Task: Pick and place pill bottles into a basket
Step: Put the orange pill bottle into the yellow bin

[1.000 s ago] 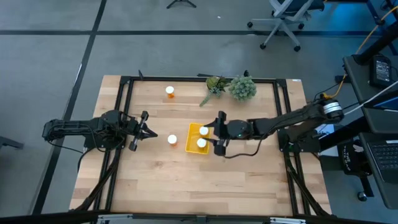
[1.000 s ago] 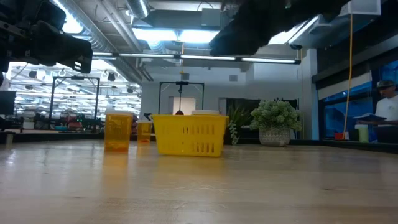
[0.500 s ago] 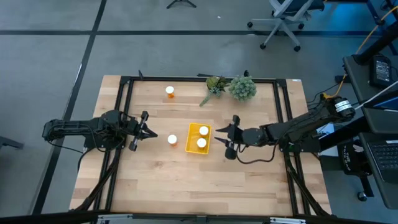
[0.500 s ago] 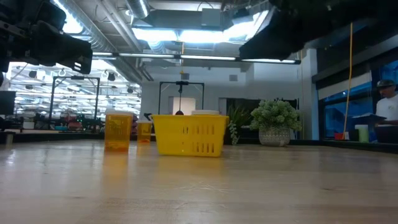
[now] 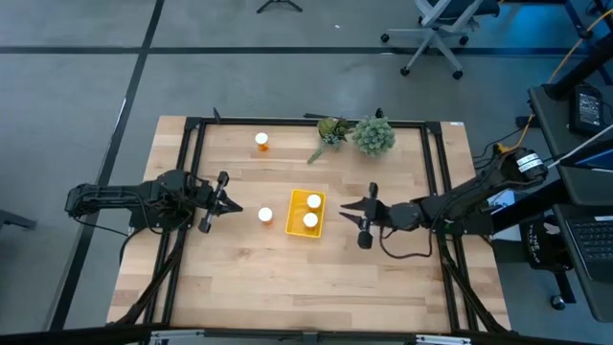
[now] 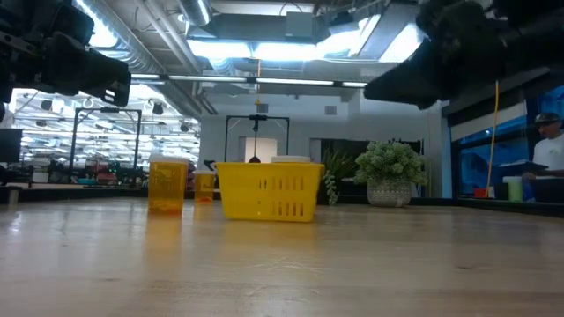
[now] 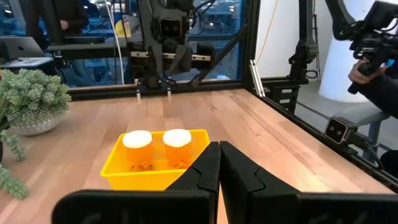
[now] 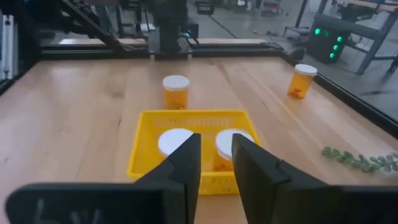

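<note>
The yellow basket point(image 5: 295, 223) stands mid-table with two white-capped orange pill bottles point(image 5: 313, 201) point(image 5: 309, 220) upright inside it. A third bottle point(image 5: 266, 215) stands on the table just left of the basket. A fourth point(image 5: 261, 141) stands near the far edge. My right gripper point(image 5: 345, 207) hovers just right of the basket, pointing at it; its fingers point(image 8: 186, 163) are a small gap apart with nothing between them. My left gripper point(image 5: 237, 209) waits shut, left of the third bottle, holding nothing.
A potted plant point(image 5: 374, 135) and a green sprig point(image 5: 329, 131) sit at the far edge, right of centre. The black frame point(image 5: 436, 182) borders the wooden table. A person point(image 6: 551, 150) stands in the room beyond the right side.
My right gripper has drawn back from above the basket toward the table's right edge, and now hovers beside the basket. The two bottles stay in the basket. The left arm has kept still.
</note>
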### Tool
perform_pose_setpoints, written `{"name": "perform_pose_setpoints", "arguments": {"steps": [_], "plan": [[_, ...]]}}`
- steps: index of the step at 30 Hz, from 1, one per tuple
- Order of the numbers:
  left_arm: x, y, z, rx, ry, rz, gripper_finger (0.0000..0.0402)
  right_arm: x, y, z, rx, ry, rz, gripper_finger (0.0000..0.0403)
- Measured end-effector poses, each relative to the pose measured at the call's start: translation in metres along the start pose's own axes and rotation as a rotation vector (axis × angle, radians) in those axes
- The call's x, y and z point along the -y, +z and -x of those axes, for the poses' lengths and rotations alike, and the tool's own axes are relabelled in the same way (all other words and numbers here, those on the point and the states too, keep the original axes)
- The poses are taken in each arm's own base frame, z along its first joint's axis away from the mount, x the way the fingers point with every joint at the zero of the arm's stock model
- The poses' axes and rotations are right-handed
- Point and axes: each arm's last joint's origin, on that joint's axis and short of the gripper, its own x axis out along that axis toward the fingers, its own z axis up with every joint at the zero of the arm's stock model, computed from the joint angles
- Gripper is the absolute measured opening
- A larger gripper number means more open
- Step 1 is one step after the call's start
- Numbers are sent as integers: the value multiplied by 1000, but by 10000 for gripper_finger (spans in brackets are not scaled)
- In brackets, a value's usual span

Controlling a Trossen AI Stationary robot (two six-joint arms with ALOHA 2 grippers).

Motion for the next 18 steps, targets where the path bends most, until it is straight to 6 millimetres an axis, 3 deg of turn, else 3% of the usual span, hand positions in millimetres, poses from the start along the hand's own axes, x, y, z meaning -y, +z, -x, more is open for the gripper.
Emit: {"name": "perform_pose_setpoints", "arguments": {"steps": [7, 18], "plan": [[-1, -1, 0, -10, 33, -46, 3, 9, -20, 13, 51, 6, -51, 71], [-5, -4, -2, -56, 144, -40, 3, 11, -30, 13, 19, 3, -50, 5]]}}
